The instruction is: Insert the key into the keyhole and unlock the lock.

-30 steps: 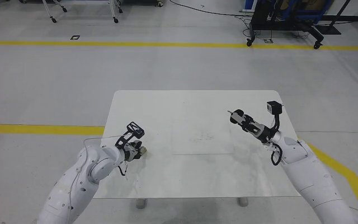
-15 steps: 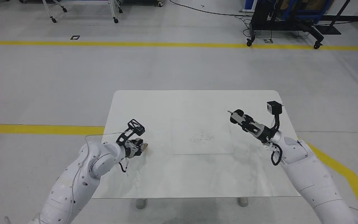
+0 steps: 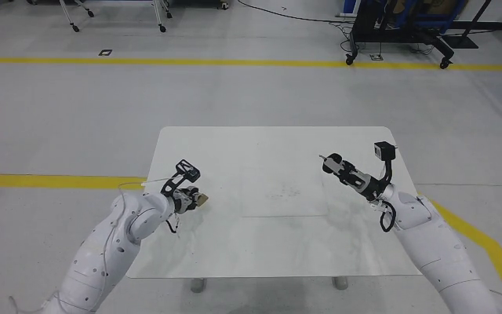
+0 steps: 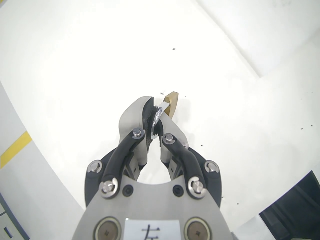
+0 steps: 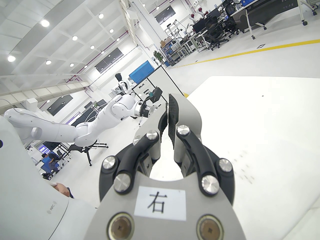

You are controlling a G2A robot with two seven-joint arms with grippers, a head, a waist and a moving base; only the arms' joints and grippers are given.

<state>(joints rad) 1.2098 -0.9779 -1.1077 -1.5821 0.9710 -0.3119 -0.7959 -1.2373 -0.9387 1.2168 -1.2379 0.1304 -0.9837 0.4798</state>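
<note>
The white table (image 3: 274,235) is worked from two sides. The left arm (image 3: 125,235) is laid across its 8 o'clock corner. The right arm (image 3: 427,228) is stretched in from 4 o'clock.

Over the last second the left arm has been carried a little toward 12 o'clock, farther onto the table, and the lock (image 4: 172,102) has been taken with it. The right arm has been kept where it was. By that shift the lock is judged to be carried level, low over the table. The two grippers are kept well apart, so insertion is not yet begun.

The left gripper (image 4: 158,106) is held low over the table near 9 o'clock, with its forearm bent inward and its tip aimed toward 3 o'clock. Its pads are pinched on the silver shackle (image 4: 156,118), and the brass body is left jutting past the fingertips. The keyhole cannot be made out.

The right gripper (image 5: 170,106) is poised at 3 o'clock, raised and aimed toward 10 o'clock, and its pads are pressed together. A thin pale tip (image 3: 320,157) is seen projecting from it in the top view. It is probably the key, though it is too small to be told for certain.
</note>
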